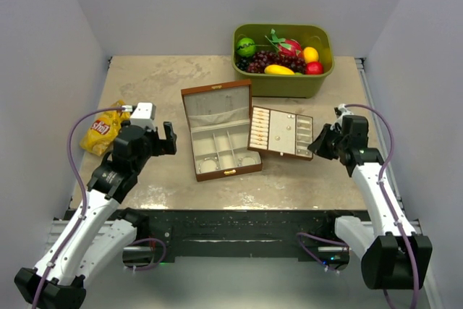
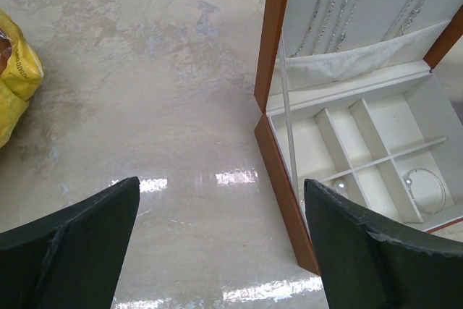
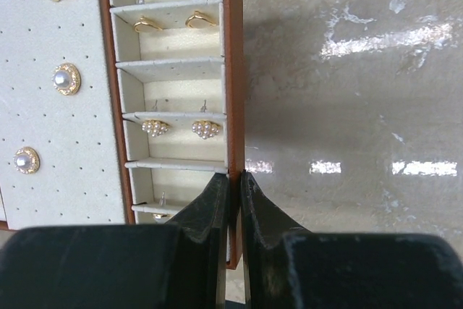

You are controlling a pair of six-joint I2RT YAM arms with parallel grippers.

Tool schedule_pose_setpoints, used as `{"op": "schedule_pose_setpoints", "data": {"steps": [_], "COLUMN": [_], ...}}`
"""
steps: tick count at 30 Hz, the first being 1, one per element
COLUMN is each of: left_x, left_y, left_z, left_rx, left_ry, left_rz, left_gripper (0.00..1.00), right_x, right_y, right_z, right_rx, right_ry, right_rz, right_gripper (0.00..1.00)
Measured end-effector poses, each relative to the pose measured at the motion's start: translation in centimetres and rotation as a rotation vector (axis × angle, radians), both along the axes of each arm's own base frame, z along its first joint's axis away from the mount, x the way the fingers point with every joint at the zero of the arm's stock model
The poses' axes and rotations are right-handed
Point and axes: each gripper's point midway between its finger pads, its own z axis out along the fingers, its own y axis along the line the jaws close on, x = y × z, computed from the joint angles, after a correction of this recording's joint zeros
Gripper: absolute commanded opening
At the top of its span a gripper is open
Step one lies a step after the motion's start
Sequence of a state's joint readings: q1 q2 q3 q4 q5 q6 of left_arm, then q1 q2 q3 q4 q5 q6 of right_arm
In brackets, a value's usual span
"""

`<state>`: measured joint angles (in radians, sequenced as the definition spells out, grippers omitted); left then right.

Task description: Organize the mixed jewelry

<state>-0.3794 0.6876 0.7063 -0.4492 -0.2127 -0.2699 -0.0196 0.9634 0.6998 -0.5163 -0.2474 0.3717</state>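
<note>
Pinching the brown rim of the earring tray [image 3: 233, 70] with my right gripper [image 3: 235, 182], I am holding my left gripper [image 2: 221, 189] open over the desk [image 2: 145, 70] beside the wooden box [image 2: 271, 41], a wire hoop [image 2: 427, 187] lying inside

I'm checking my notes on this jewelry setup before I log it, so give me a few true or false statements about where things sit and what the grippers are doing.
1. The left gripper is open and empty. True.
2. The wooden box has its lid shut. False: the lid stands open, with chains hanging inside it.
3. The right gripper is closed on the brown rim of the earring tray. True.
4. The yellow snack bag lies right of the tray. False: it lies far to the box's left.
5. A silver bracelet lies in one compartment of the box. True.
</note>
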Motion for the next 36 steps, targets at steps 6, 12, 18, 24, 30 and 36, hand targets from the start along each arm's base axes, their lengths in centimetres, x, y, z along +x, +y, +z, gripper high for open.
{"op": "schedule_pose_setpoints", "data": {"steps": [6,12,18,24,30,36], "left_x": [0.0,0.0,0.0,0.0,0.0,0.0], "left_y": [0.0,0.1,0.1,0.2,0.2,0.2], "left_z": [0.1,0.1,0.1,0.1,0.1,0.1], "left_rx": [-0.001,-0.001,-0.001,-0.001,-0.002,-0.002], "left_ry": [-0.003,-0.003,-0.003,-0.003,-0.003,-0.003], "left_rz": [0.0,0.002,0.004,0.005,0.006,0.006], "left_gripper": [1.0,0.99,1.0,1.0,1.0,1.0], "right_x": [-0.6,-1.4,-1.7,-1.7,-0.6,0.6], "right_y": [2.4,5.1,6.6,8.0,10.8,13.0], "right_z": [0.0,-0.4,-1.4,-2.3,-2.0,-1.5], "right_rx": [0.002,-0.016,-0.034,-0.053,-0.062,-0.091], "right_ry": [0.002,0.016,0.049,0.08,0.069,0.054], "right_rz": [0.086,0.17,0.201,0.221,0.26,0.279], "right_gripper": [0.0,0.0,0.0,0.0,0.0,0.0]}}
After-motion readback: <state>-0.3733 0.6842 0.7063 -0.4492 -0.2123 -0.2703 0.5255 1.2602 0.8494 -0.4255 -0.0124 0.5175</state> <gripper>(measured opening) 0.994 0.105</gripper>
